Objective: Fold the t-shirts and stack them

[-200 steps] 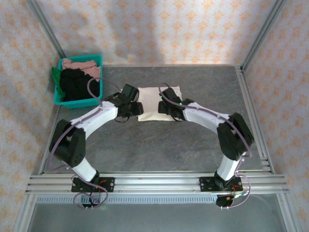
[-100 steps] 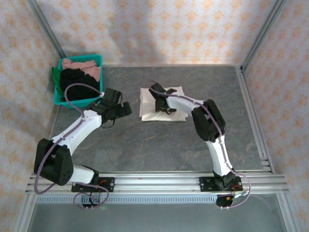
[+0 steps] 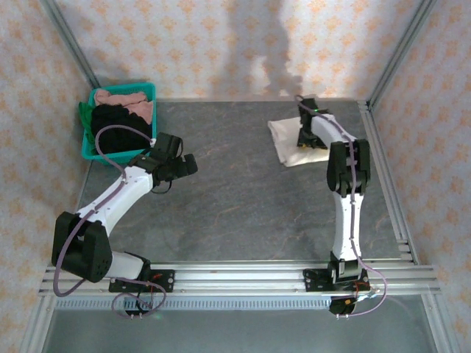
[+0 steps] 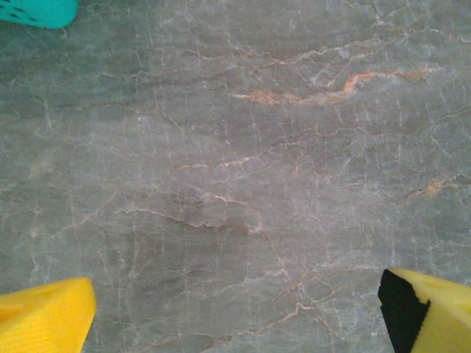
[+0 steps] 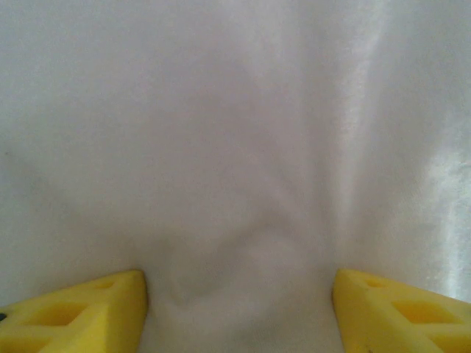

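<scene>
I'm reading this as one shirt finished and the rest waiting. The cream t-shirt is lying folded into a compact rectangle at the far right of the table, well apart from the bin at the far left corner. My right gripper is sitting down on top of that folded shirt. In the right wrist view its yellow fingers are standing apart with smooth white cloth spread between them, so I'm judging it unclenched and pressing on the cloth, not pinching a fold.

My left gripper is hovering over bare stone just beside the bin, jaws spread wide and carrying nothing.

Inside the bin the other shirts are lying crumpled and unfolded: a pink one at the back, a black one filling the middle, and a green one spilling over the left rim. Nothing is stacked on the cream shirt yet.

So I'm counting the job as early: the cream shirt is marking the base of the pile, and at least three more are needing to be pulled out, flattened, folded and laid on it.
</scene>
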`<state>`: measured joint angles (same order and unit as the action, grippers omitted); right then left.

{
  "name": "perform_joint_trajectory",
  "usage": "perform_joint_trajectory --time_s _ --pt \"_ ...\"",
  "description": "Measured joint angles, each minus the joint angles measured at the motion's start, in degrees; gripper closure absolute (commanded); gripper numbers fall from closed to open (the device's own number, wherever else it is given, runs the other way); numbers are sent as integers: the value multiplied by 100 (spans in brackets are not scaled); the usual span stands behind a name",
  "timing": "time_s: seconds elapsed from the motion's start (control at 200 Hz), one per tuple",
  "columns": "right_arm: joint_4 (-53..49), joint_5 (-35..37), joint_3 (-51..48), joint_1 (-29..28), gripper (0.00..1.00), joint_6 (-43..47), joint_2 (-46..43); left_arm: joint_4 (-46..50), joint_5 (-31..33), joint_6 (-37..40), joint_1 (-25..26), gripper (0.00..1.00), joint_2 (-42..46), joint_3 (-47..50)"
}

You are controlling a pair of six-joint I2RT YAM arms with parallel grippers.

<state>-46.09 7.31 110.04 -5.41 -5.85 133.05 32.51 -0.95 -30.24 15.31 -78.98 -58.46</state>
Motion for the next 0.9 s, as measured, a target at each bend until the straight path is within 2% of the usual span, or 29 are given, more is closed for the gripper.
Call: perform_joint_trajectory --time_s 0.205,0.355,0.766,0.901 --pt "-535 -24 1650 581 31 -26 949 28 20 35 -9 0 0 -72" --pt "-708 -7 2234 721 31 -166 1274 74 26 33 -11 0 0 -79" --pt "-763 273 2498 846 31 -557 1445 127 343 33 -37 0 356 -81" --pt "-741 280 2498 898 28 -525 1438 149 448 35 -46 0 455 -81"
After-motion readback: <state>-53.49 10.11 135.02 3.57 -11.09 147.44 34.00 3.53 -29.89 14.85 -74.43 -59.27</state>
